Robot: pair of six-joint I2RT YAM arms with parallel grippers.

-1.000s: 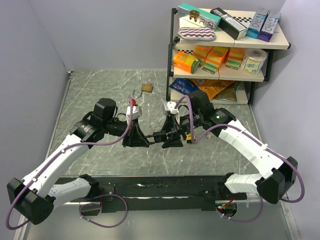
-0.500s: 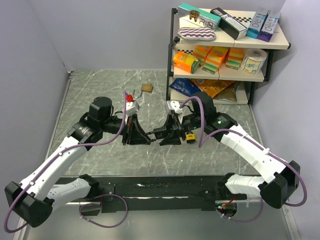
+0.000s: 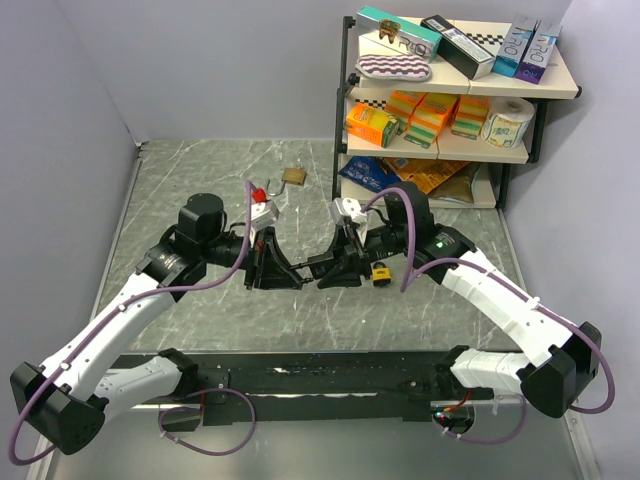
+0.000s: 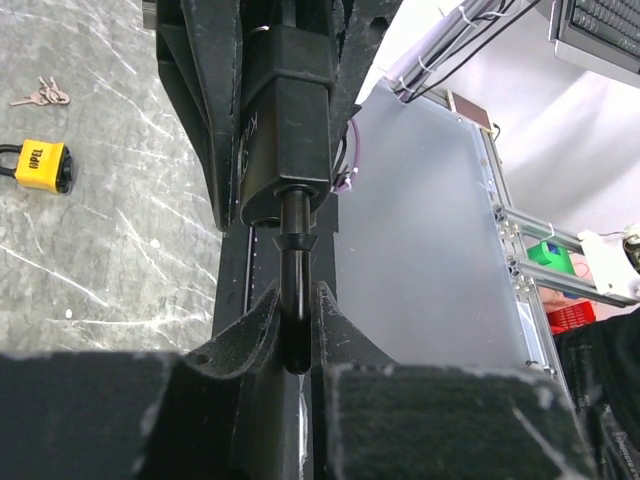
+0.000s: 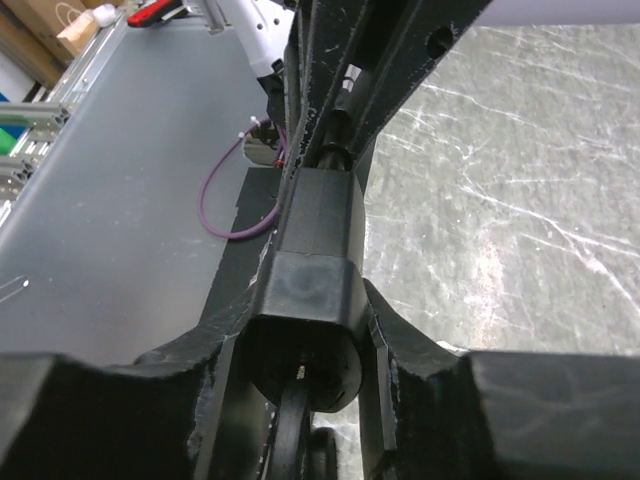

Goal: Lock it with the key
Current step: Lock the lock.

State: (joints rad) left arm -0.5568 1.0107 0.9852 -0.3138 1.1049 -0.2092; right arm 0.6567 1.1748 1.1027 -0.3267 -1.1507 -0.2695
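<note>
Top view: your two arms meet at the centre of the frame. The left gripper (image 3: 272, 262) and right gripper (image 3: 335, 270) are nose to nose, with the black padlock (image 3: 308, 266) bridged between them. A yellow padlock (image 3: 381, 274) lies on the table just right of the right gripper. A brass padlock (image 3: 293, 176) sits farther up the frame, and the shelf rack (image 3: 560, 85) fills the upper right, well apart from your work.

Left wrist view: your left claw is clamped on the shackle (image 4: 294, 250), low in the frame, with the lock body (image 4: 285, 130) above it. The keys (image 4: 40, 96) lie on the table at upper left, near the yellow padlock. Neither claw carries one.

Right wrist view: your right claw hugs the lock body on both flanks. It reads as a grip, though a hairline gap can't be ruled out.

Seat that right grip squarely on the flat sides, and leave the end of the body opposite the shackle uncovered. Only then free an arm to fetch the keys. Mind the yellow padlock close beside them when you reach in.
</note>
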